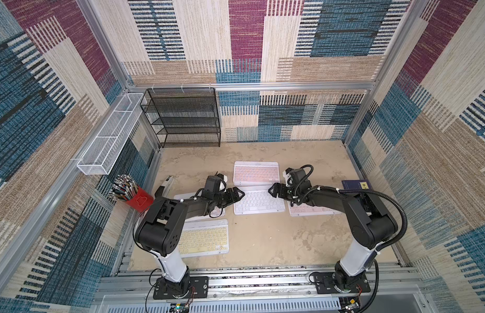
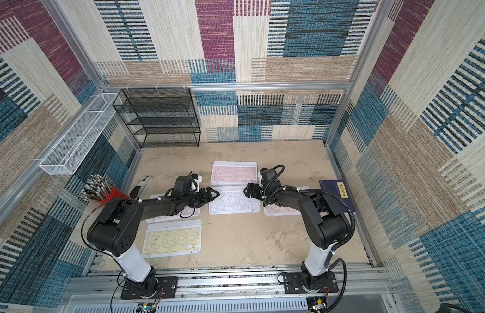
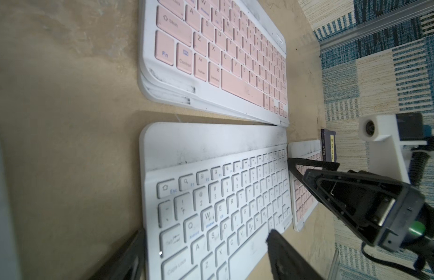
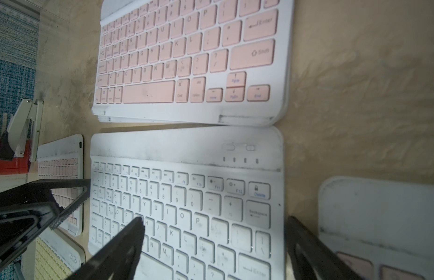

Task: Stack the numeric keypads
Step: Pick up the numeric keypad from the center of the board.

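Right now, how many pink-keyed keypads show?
3: back pink keypad, stacked behind the white keypad; left pink keypad under the left arm; right pink keypad under the right arm. Others possibly hidden.

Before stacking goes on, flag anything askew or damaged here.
The far pink keypad lies on others whose edges fan out at one corner, not flush. Dark scuffs mark its frame and the white keypad. Nothing looks broken.

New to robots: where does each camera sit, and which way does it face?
Top views: high overhead, looking down on the table; left arm, right arm show whole.
Left wrist: on the left arm, low over the white keypad, facing the right gripper; left gripper frames it.
Right wrist: on the right arm, facing the left gripper and stapler; right gripper shows.
Wrist views share: white keypad, pink-topped stack.
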You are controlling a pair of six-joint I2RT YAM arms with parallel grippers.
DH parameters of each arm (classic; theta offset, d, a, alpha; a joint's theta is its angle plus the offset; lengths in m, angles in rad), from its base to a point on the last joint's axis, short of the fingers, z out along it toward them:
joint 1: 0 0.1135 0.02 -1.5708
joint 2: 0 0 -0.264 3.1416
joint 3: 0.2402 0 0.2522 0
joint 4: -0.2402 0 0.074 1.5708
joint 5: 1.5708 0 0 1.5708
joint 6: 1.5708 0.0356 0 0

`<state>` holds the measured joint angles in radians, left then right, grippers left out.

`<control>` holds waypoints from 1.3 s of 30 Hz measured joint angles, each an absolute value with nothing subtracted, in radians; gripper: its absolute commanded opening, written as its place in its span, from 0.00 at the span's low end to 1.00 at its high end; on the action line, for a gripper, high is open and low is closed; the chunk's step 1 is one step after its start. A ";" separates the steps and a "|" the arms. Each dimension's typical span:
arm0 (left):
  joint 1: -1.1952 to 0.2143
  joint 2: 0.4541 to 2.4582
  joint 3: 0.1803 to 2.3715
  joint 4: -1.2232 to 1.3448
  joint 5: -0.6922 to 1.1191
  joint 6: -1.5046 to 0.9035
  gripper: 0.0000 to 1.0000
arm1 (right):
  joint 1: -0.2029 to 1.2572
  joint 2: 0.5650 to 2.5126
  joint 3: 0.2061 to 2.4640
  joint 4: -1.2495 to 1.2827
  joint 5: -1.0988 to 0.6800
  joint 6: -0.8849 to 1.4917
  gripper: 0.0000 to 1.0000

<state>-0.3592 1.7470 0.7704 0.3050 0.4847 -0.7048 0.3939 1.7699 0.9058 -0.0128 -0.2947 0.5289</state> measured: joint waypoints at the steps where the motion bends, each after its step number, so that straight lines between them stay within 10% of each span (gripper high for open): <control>1: -0.359 1.747 0.768 0.306 0.485 -0.707 0.76 | 0.394 1.771 0.906 -0.012 -0.295 0.529 0.91; 10: -0.354 1.739 0.749 0.294 0.492 -0.712 0.58 | 0.392 1.778 0.900 0.016 -0.287 0.529 0.90; 39: -0.348 1.699 0.651 0.390 0.565 -0.858 0.59 | 0.390 1.762 0.849 0.115 -0.296 0.537 0.87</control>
<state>-0.3485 1.6989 0.6510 0.3897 0.5648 -0.8581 0.3901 1.7622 0.8486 0.1154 -0.2958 0.5369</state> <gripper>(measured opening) 0.590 0.876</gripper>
